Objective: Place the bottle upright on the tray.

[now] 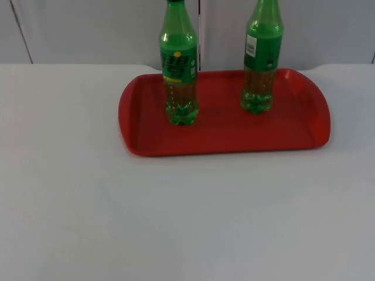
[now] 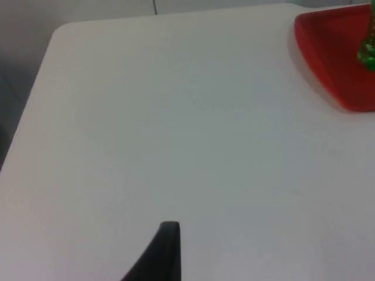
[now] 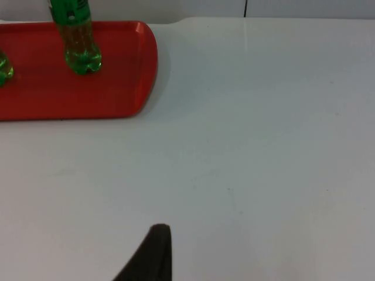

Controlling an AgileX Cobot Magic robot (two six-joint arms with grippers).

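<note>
two green soda bottles [image 1: 179, 64] [image 1: 261, 58] stand upright on the red tray [image 1: 222, 132]; both grippers' finger state can't be told

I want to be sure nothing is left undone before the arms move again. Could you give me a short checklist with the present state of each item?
1. Left bottle upright on the red tray: ok.
2. Right bottle upright on the tray: ok.
3. Both bottle bases inside the tray rim, apart from each other: ok.
4. Left claw over bare table, away from the tray: ok.
5. Right claw over bare table, clear of the tray: ok.
6. Claws open or shut: cannot tell.
</note>
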